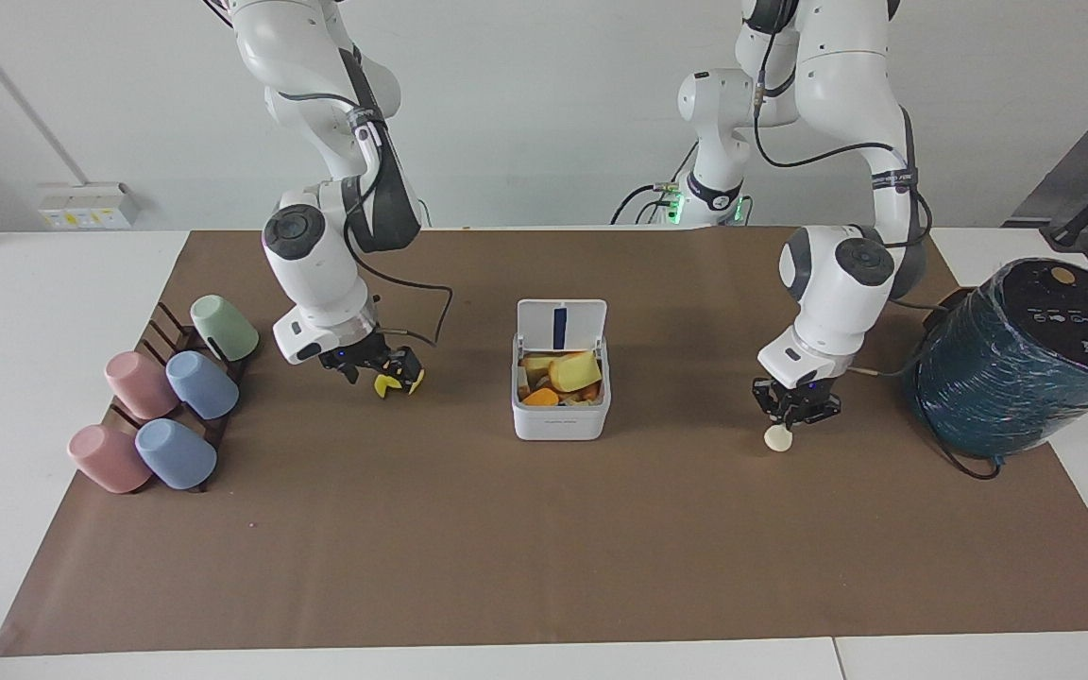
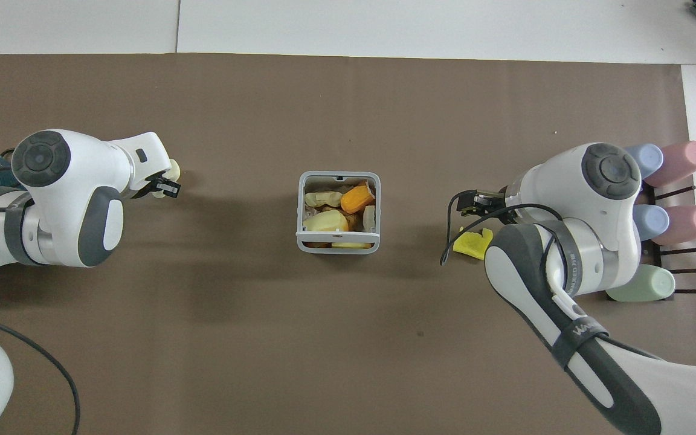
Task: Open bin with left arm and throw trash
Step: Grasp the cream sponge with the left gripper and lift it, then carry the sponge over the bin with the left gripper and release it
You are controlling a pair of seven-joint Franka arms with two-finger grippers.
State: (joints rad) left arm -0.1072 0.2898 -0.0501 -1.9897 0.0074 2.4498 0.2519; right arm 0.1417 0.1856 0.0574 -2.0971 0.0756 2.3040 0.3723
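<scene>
The white bin (image 1: 560, 416) stands mid-table with its lid (image 1: 560, 326) flipped up toward the robots. Inside lie a yellow-orange wedge (image 1: 574, 370) and other scraps; it also shows in the overhead view (image 2: 337, 249). My right gripper (image 1: 383, 371) is open and low over the wavy yellow scrap (image 1: 383, 385), its fingers not yet around it; the scrap also shows in the overhead view (image 2: 470, 244). My left gripper (image 1: 792, 413) is shut on the pale cream lump (image 1: 777, 438), just above the mat, toward the left arm's end of the table.
A large teal wrapped cylinder (image 1: 1016, 364) lies at the left arm's end of the table. A dark rack with several pastel cups (image 1: 171, 392) stands at the right arm's end, close to my right gripper. A brown mat (image 1: 544, 548) covers the table.
</scene>
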